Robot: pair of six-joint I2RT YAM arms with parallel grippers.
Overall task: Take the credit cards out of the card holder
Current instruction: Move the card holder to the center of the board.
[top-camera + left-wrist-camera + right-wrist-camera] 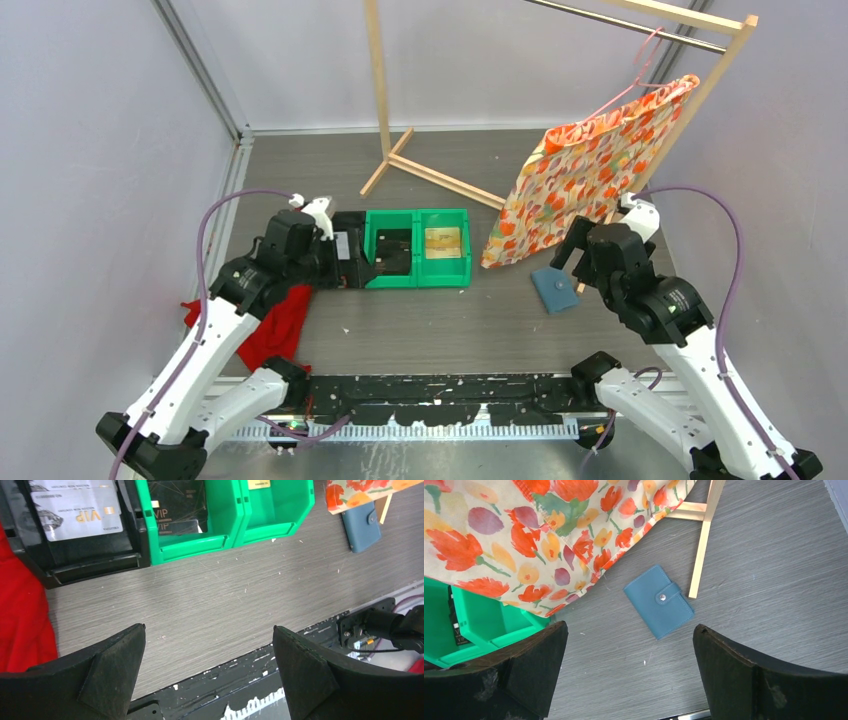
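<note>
right wrist view looks straight down on the card holder (659, 601), a small blue wallet lying flat on the table (774, 555), folded shut with its tab snapped over the front. it sits just beside the foot of a wooden rack (702, 540) and near the hem of a flowered bag (524, 530) hanging from that rack. the right fingers (531, 670) are spread wide and hold nothing, hovering above the holder and apart from it.

the left fingers (112, 665) are also spread and empty, over bare table in front of the bins. a whitish card (75, 505) lies in a black tray (95, 562), and a dark card (177, 497) lies in the green bin (192, 545) next to it. whether these came from this holder i cannot tell. no credit cards show at the holder itself, and anything inside is hidden by the closed cover. a red cloth (22, 610) lies at the left.

by my reading the step in hand is the approach: nothing is gripped and the holder is unopened. the next move probably calls for the right fingers to drop onto the holder and pin or lift it, then for the snap tab to be peeled back. the leather looks thin and flat against the table, so getting under an edge may be fiddly, and the rack foot crowds one side.
</note>
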